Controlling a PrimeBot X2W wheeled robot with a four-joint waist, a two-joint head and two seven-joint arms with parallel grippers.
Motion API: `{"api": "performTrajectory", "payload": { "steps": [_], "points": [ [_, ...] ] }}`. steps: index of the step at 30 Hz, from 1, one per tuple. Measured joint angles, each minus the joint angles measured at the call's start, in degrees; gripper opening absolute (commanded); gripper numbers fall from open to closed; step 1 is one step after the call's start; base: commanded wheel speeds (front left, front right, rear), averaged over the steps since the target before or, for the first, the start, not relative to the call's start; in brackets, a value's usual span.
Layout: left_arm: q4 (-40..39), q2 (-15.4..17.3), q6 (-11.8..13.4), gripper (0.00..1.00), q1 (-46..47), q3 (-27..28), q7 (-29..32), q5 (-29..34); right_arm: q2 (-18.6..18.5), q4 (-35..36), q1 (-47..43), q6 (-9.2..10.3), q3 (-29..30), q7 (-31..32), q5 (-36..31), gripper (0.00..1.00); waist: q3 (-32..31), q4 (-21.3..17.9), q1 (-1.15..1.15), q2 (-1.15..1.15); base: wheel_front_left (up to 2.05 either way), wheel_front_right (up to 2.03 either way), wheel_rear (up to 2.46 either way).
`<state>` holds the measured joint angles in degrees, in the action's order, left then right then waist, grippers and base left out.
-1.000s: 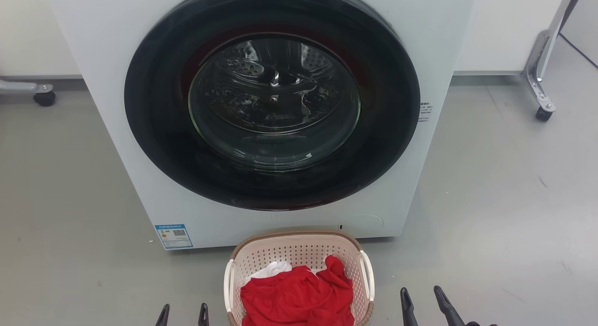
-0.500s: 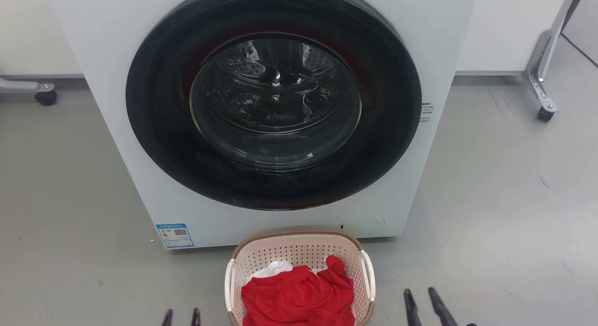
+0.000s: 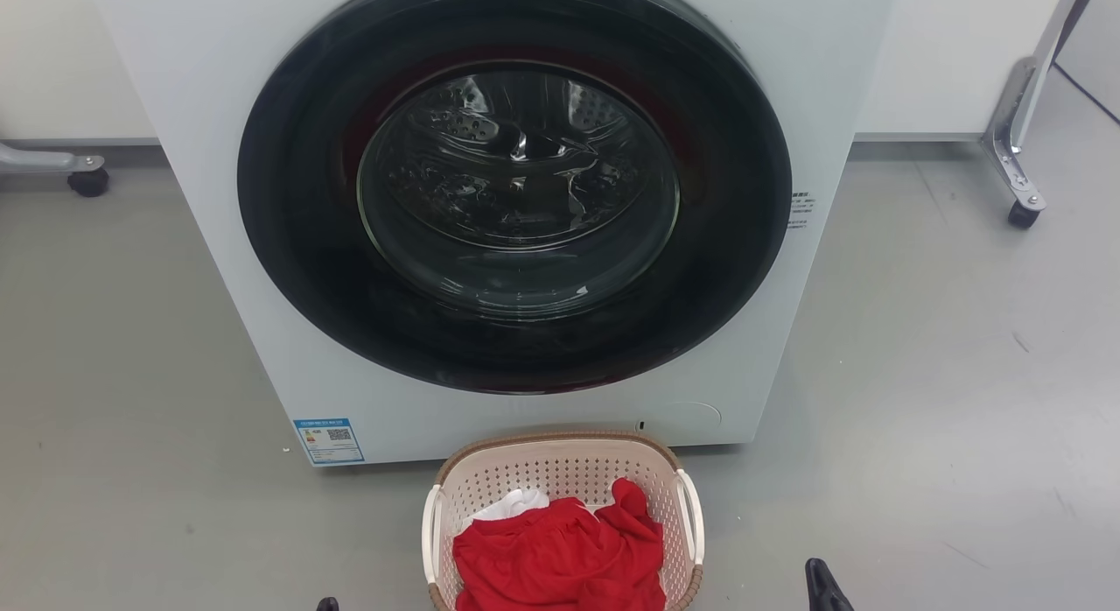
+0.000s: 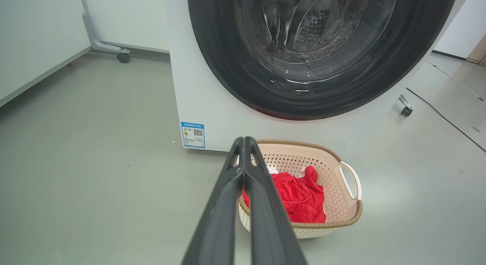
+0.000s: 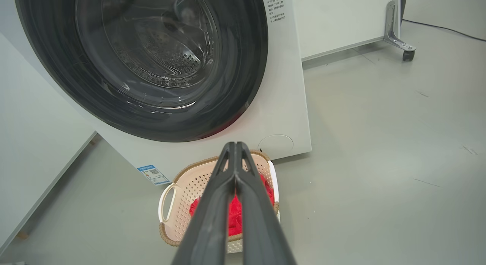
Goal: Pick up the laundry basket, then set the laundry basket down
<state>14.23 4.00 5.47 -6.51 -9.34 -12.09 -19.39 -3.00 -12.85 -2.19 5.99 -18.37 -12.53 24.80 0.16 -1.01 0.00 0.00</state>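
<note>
The laundry basket [image 3: 560, 439] is seen on the grey floor [image 3: 919, 418], just before the washer [image 3: 516, 182], with red cloth [image 3: 560, 558] heaped inside. The left gripper [image 4: 245, 141] is pressed fully closed, nothing held; the right gripper [image 5: 235, 145] likewise. The basket is flanked by both and touched by neither.
</note>
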Motion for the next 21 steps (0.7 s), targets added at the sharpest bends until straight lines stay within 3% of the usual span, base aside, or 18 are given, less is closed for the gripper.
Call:
{"api": "performTrajectory", "payload": {
  "steps": [21],
  "points": [
    [0.6,-0.4,-2.5,0.00,2.0,3.4,4.7,-17.4,0.1,-0.8,1.5,-3.00,6.2,5.0,16.0,0.00,0.0,0.2,0.00,0.00,0.00,0.00,0.00]
  ]
}}
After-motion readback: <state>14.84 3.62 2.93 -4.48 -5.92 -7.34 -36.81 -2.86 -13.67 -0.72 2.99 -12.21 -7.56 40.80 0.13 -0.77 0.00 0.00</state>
